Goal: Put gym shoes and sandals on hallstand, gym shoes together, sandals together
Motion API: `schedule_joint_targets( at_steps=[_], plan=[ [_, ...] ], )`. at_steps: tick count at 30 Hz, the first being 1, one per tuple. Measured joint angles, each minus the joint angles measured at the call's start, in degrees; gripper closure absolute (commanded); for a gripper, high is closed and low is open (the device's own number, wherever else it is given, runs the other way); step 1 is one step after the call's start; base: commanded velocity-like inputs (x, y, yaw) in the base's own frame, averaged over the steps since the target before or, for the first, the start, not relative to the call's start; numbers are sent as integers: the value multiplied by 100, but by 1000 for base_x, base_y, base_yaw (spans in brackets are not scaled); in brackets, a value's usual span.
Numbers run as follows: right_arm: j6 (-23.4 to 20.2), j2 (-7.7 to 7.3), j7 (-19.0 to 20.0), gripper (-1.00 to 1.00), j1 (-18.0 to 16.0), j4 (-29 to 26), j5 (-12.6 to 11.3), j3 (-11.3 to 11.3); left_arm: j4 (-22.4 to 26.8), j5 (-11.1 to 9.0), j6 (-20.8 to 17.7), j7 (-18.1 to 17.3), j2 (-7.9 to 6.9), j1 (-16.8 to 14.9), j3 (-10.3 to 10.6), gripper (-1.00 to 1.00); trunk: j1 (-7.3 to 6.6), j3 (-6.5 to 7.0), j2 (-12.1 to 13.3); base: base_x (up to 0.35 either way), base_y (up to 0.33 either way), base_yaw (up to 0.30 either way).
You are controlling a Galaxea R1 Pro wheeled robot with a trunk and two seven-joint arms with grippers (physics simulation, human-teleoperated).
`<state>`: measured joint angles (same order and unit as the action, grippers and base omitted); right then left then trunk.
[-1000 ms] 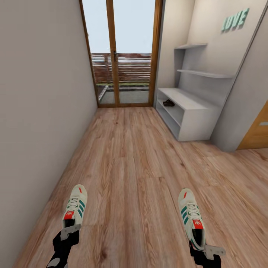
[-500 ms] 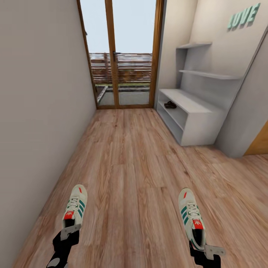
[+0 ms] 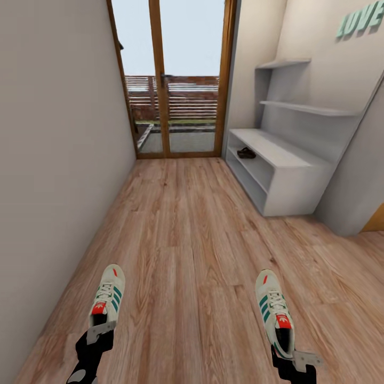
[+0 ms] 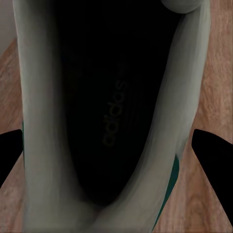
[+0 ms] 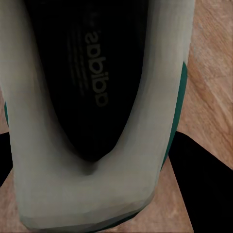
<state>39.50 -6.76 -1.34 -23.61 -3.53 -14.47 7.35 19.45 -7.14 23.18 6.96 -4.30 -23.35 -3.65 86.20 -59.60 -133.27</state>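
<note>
Each gripper holds one gym shoe by the heel above the corridor floor point(image 3: 186, 240). My left gripper point(image 3: 99, 332) is shut on the left gym shoe point(image 3: 108, 296), toe pointing forward. My right gripper point(image 3: 292, 356) is shut on the right gym shoe point(image 3: 273, 308). In the left wrist view the shoe's dark opening point(image 4: 111, 97) sits between black fingers point(image 4: 213, 150). The right wrist view shows the other shoe's heel point(image 5: 87, 189) beside a finger point(image 5: 199, 179). The hallstand point(image 3: 282, 154) stands ahead on the right. Dark sandals point(image 3: 246, 153) lie in its upper open shelf; one or two, I cannot tell.
A grey wall point(image 3: 58, 160) runs close along the left. A wood-framed glass door point(image 3: 173, 80) closes the corridor's far end. Floating shelves point(image 3: 306, 108) hang above the hallstand, and a wooden door edge point(image 3: 375, 221) shows at far right. Open plank floor lies between me and the hallstand.
The whole view has shifted: the hallstand and door look slightly nearer and further right, so the camera moved. Both shoes stay fixed in the grippers.
</note>
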Motion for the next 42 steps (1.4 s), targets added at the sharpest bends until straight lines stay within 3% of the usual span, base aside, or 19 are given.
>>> schedule_joint_targets(
  at_steps=[42],
  plan=[
    [0,9,0,100,0,0,0,0,0,-6,6,0,0,0,0,100,0,0,0,339,0,0]
  ],
)
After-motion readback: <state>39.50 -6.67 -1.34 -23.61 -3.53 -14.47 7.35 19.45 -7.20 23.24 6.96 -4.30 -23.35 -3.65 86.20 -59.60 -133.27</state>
